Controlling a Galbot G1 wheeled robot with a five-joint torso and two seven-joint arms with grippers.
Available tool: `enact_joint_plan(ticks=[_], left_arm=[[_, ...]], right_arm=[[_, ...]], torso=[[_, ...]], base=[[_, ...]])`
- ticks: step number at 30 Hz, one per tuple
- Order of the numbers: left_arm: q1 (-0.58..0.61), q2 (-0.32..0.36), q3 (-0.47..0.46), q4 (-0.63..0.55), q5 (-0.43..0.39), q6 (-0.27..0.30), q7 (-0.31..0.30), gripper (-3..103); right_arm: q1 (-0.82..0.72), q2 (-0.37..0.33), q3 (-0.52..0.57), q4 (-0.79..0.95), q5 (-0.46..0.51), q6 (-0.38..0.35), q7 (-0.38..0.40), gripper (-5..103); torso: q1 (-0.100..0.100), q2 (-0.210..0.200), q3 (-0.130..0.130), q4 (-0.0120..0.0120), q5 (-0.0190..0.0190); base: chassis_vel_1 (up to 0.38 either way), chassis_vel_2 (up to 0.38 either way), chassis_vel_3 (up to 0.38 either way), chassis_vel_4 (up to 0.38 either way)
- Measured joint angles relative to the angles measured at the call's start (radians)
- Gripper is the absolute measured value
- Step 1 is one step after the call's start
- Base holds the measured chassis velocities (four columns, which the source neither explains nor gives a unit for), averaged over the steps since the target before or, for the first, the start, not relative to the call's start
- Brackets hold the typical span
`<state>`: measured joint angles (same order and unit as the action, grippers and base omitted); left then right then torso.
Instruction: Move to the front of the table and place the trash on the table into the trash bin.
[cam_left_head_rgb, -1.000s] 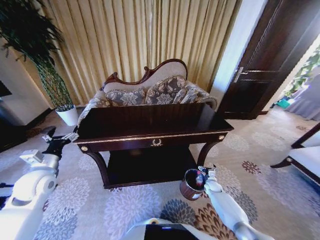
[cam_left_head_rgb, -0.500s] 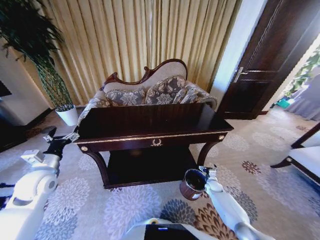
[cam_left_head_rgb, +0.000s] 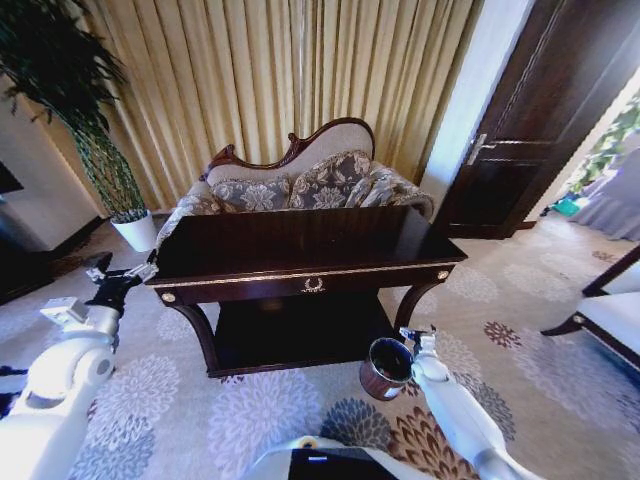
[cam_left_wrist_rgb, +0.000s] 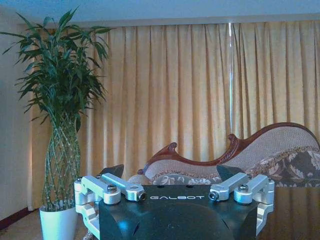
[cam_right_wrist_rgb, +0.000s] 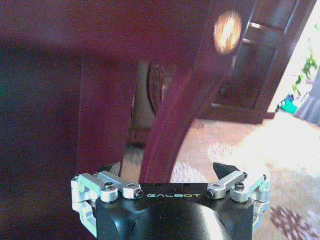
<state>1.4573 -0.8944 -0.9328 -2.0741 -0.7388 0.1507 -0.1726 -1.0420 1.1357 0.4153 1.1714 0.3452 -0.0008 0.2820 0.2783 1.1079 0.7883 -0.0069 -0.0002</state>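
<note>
Right gripper (cam_left_head_rgb: 412, 337), jaws wide and empty, hangs just beside the reddish-brown round trash bin (cam_left_head_rgb: 384, 367); its wrist view faces the dark glossy wooden table's curved leg (cam_right_wrist_rgb: 170, 135). Left gripper (cam_left_head_rgb: 112, 275), also wide, sits beside the table (cam_left_head_rgb: 300, 240) end.

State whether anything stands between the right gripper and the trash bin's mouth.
Nothing visible does. The right gripper, open, hangs just beside the trash bin at its rim, and the bin's mouth is uncovered. The left gripper, open, waits at the table's left end.
</note>
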Motion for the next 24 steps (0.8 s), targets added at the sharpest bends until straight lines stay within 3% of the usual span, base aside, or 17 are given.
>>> enact_joint_plan(ticks=[3,7,13,19,24], left_arm=[[0.000,-0.002,0.000,-0.004,-0.001,0.000,-0.002,100],[-0.001,-0.002,0.000,-0.006,-0.003,0.000,-0.003,100],[-0.002,-0.002,-0.010,-0.029,-0.014,0.003,-0.020,100],[0.005,0.010,-0.024,-0.050,-0.025,0.010,-0.022,100],[0.008,0.012,-0.025,-0.068,-0.039,0.027,-0.027,100]], right_arm=[[-0.059,-0.027,0.035,0.177,0.012,-0.086,-0.002,100],[-0.096,-0.045,0.058,0.319,0.027,-0.147,-0.001,100],[-0.131,-0.078,0.079,0.644,0.122,-0.280,0.012,100],[-0.113,-0.106,0.061,0.841,0.229,-0.350,0.048,100],[-0.107,-0.125,0.053,0.902,0.264,-0.359,0.061,100]], torso=[[0.000,0.000,0.000,-0.0005,0.0001],[0.000,0.000,0.000,-0.0005,0.0000],[0.000,0.000,0.000,-0.0002,0.0000],[0.000,0.000,0.000,-0.0001,0.0001],[0.000,0.000,0.000,-0.0001,0.0001]], base=[[0.000,0.000,0.000,0.000],[0.000,0.000,0.000,0.000],[0.000,0.000,0.000,0.000],[0.000,0.000,0.000,0.000],[0.000,0.000,0.000,0.000]])
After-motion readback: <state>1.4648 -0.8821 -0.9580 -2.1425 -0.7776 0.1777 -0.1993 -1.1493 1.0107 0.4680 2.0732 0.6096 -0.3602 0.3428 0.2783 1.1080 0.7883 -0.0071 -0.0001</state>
